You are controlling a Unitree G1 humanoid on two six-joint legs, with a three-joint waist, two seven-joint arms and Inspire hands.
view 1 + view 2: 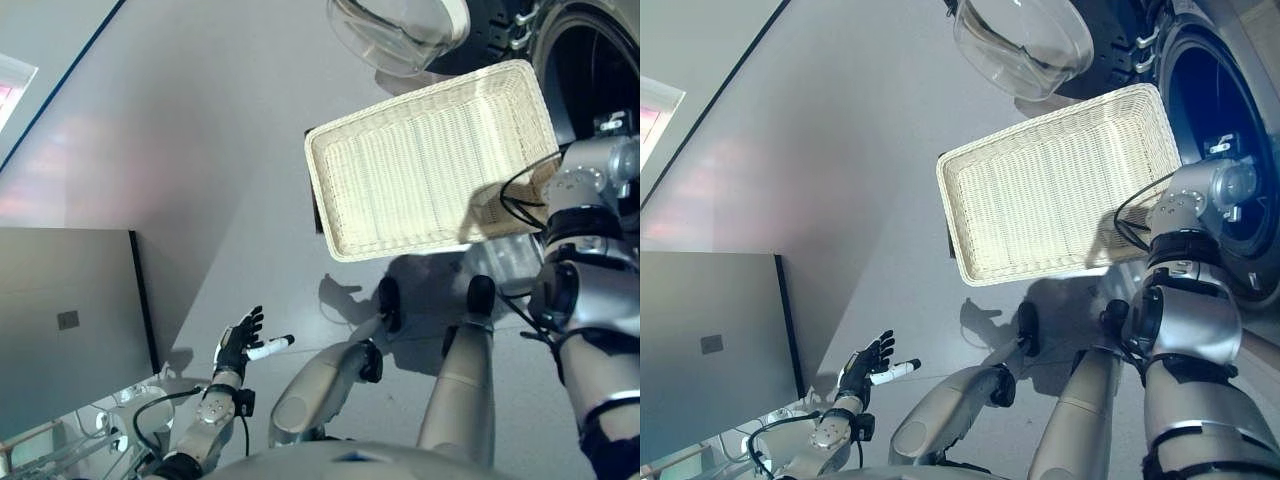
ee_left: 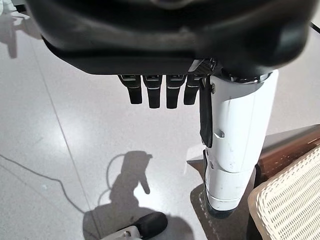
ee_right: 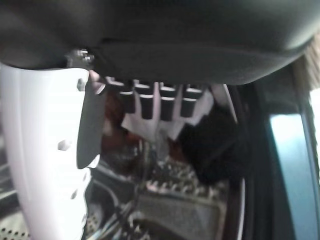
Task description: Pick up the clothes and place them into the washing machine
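— Wicker basket (image 1: 430, 160) looks bare from the head views and sits on a low brown stand just beside the washing machine (image 1: 1230, 130), whose glass door (image 1: 1025, 40) stands open. Where are the clothes?

— Only the right wrist view tells: pale and dark clothes (image 3: 165, 130) lie inside the drum, just past the right hand (image 3: 155, 100). Its fingers (image 3: 147, 102) hang down; they do not pinch the cloth.

— And the left hand (image 1: 240, 345)?

— Well apart from the basket, fingers spread wide, holding nothing
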